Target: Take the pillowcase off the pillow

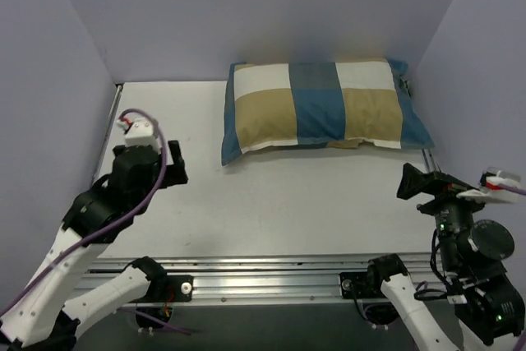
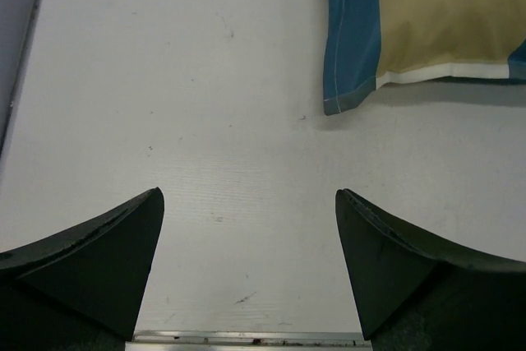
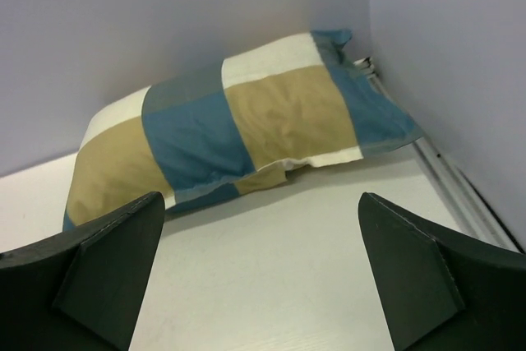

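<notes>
The pillowcase (image 1: 320,104), patchwork of teal-blue, tan and cream, lies stuffed and plump at the back right of the table, against the rear wall. The white pillow is hidden inside it. The right wrist view shows the pillowcase (image 3: 230,129) ahead, with a small gap in its near hem. The left wrist view shows its near left corner (image 2: 362,47). My left gripper (image 1: 177,162) is open and empty, left of the pillowcase over bare table; it also shows in the left wrist view (image 2: 251,203). My right gripper (image 1: 413,182) is open and empty, near the right front; it also shows in the right wrist view (image 3: 261,207).
The white table (image 1: 279,203) is boxed by lilac walls at the back (image 1: 263,14), left and right. A metal rail (image 1: 271,273) runs along the near edge. A metal strip (image 3: 460,191) runs along the right wall's foot.
</notes>
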{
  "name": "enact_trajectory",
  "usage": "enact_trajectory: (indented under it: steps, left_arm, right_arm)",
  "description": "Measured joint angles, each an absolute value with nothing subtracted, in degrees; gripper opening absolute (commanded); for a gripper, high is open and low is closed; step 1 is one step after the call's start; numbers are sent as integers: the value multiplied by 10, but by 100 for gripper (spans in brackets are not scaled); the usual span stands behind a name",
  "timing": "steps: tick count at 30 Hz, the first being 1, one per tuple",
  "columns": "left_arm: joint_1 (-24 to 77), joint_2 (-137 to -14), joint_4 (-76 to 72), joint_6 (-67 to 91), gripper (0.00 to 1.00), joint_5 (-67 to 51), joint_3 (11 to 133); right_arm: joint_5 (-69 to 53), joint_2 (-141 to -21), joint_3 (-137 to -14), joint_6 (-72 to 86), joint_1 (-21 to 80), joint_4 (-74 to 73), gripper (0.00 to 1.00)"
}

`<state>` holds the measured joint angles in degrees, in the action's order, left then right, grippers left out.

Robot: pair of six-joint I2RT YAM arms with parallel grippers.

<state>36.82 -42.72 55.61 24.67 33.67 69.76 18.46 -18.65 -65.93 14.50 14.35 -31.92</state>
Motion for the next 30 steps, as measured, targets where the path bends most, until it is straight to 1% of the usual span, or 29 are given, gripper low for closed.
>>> enact_trajectory:
  steps: [5, 11, 14, 21, 22, 23, 24, 26, 27, 28, 29, 30]
  left_arm:
    - [352, -594, 457, 231, 94, 279, 670]
    - [284, -788, 342, 223, 94, 166, 674]
    - [267, -866, 299, 218, 94, 110, 699]
    - [258, -1044, 200, 196, 94, -13, 813]
    - [258, -1068, 190, 193, 98, -26, 825]
    - [258, -1090, 181, 191, 94, -37, 837]
    - [258, -1111, 174, 192, 68, -47, 845]
    - [258, -1144, 164, 195, 37, -64, 853]
    - [258, -1155, 161, 195, 14, -71, 854]
    - [258, -1160, 158, 199, 7, -79, 852]
    - [258, -1159, 151, 200, 3, -84, 844]
    - [258, -1153, 142, 203, 2, -86, 833]
  right_arm:
    - [119, -244, -633, 165, 143, -303, 100]
    - [48, -278, -600, 178, 143, -286, 100]
    - [9, -283, -589, 180, 143, -270, 100]
    - [-56, -287, -565, 183, 143, -251, 100]
    - [-62, -287, -564, 183, 143, -250, 100]
    - [-66, -287, -563, 184, 143, -250, 100]
    - [-70, -287, -563, 184, 143, -250, 100]
    - [-75, -287, -562, 184, 143, -251, 100]
    - [-77, -287, -562, 184, 143, -251, 100]
    - [-78, -287, -562, 184, 143, -251, 100]
    - [-79, -287, -562, 184, 143, -251, 100]
    - [-78, -287, -561, 185, 143, -251, 100]
